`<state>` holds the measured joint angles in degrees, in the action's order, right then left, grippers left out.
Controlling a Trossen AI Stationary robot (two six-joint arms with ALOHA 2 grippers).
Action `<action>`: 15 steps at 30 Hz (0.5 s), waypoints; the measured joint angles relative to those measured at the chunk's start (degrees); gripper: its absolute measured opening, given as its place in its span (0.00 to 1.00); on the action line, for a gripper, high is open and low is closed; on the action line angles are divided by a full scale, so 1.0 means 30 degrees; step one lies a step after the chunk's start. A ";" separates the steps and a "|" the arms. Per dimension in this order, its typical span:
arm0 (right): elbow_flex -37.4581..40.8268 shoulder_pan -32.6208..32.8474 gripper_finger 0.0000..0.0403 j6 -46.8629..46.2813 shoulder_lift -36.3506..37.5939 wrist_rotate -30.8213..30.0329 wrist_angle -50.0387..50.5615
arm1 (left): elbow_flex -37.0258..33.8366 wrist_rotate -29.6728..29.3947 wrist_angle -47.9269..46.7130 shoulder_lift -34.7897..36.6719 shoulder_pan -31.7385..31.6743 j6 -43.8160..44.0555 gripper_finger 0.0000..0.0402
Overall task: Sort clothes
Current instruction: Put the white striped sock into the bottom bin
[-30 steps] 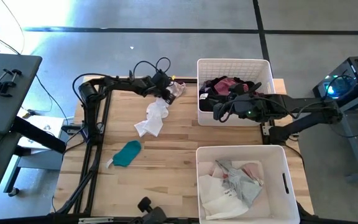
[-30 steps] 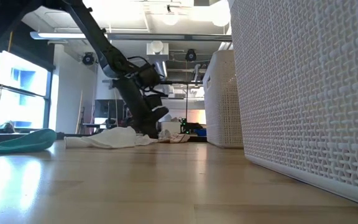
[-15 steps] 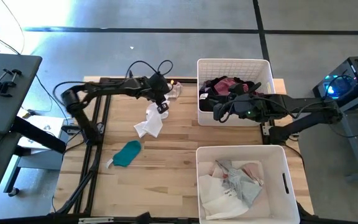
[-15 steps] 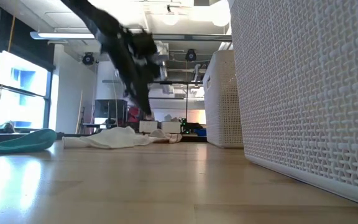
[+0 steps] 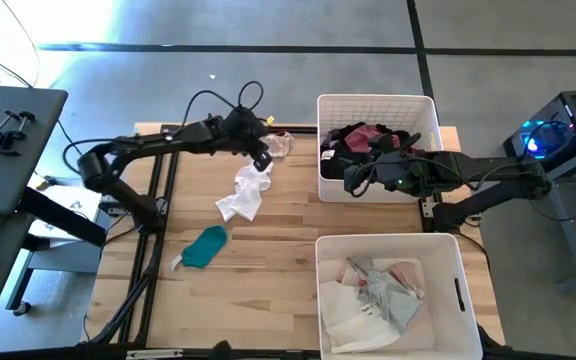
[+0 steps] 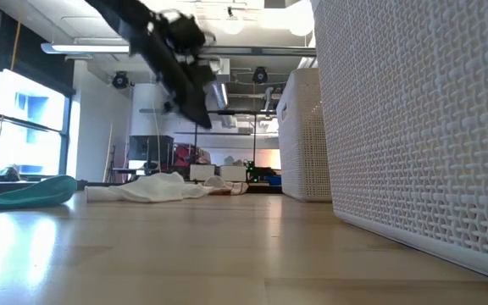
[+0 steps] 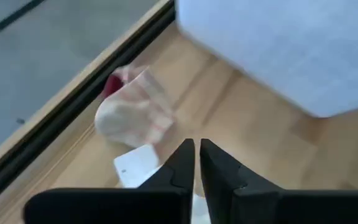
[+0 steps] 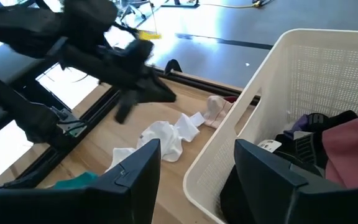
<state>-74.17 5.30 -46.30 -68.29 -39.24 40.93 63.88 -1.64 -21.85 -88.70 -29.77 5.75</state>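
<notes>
My left gripper (image 7: 196, 163) hangs above the table's far edge with its fingers pressed together on nothing; just below it lie a white tag (image 7: 135, 168) and a small pale pink garment (image 7: 132, 115). A white garment (image 5: 245, 190) sprawls on the wooden table (image 5: 278, 245) beside it, and a teal garment (image 5: 205, 246) lies apart, toward the near edge. My right gripper (image 8: 197, 163) waits, fingers half open, over the rim of the far bin (image 5: 373, 105), which holds maroon and black clothes (image 5: 363, 135). The near bin (image 5: 458, 290) holds grey, white and pink clothes (image 5: 378, 295).
</notes>
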 joint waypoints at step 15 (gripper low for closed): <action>0.0000 0.0005 0.48 -0.0931 0.0000 0.0645 -0.0015 | -0.0016 0.2009 0.4488 -0.6170 -0.3446 0.3630 0.54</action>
<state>-74.17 5.32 -49.09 -68.29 -37.31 40.88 63.83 4.38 -8.39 -107.21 -40.11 16.64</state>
